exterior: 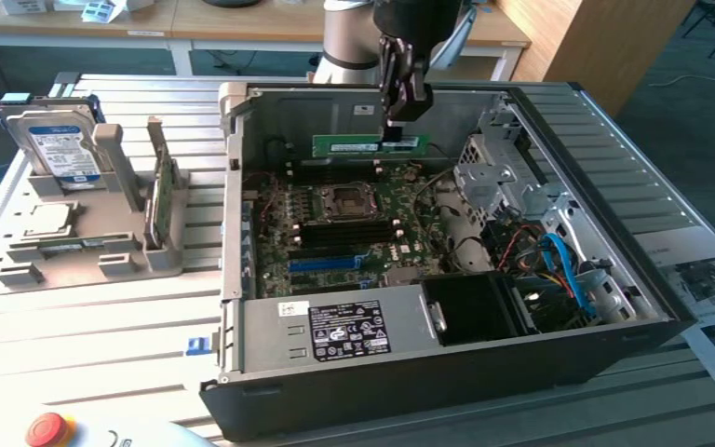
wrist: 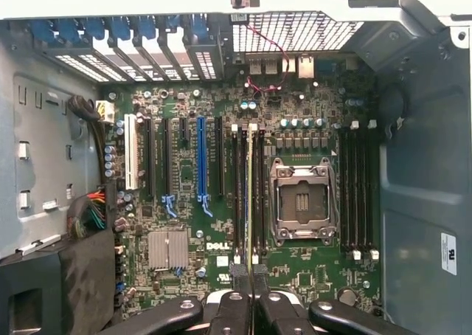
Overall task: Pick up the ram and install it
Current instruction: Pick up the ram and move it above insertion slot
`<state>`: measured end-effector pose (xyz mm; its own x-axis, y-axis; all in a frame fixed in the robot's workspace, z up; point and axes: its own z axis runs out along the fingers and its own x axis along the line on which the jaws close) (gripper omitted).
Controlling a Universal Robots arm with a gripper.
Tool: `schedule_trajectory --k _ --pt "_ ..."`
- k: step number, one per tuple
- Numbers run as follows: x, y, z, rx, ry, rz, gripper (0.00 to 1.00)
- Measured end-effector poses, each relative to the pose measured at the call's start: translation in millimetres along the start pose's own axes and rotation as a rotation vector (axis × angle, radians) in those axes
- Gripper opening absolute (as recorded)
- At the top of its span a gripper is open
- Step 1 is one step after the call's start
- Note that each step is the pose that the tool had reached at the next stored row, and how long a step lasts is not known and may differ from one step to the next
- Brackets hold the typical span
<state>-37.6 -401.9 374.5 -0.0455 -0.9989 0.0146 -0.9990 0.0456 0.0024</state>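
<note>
Exterior view: the fingers [exterior: 397,130] are clamped on the ram [exterior: 355,145], a long thin green stick with a white label, over the far side of the motherboard [exterior: 332,237]. Wrist view: the ram [wrist: 249,195] looks edge-on, maybe above a slot [wrist: 259,195].

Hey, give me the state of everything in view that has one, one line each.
pincer: shut on the ram
ram: held on edge above the motherboard, not seated
computer case: lying on its side, open
processor socket: uncovered, no cooler
hard drive: standing upright in the grey rack
</note>
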Motion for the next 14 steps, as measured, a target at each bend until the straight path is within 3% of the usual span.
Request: schedule_trajectory --k 14 --pt "0.0 0.8 0.9 0.0032 0.0 0.001 0.12"
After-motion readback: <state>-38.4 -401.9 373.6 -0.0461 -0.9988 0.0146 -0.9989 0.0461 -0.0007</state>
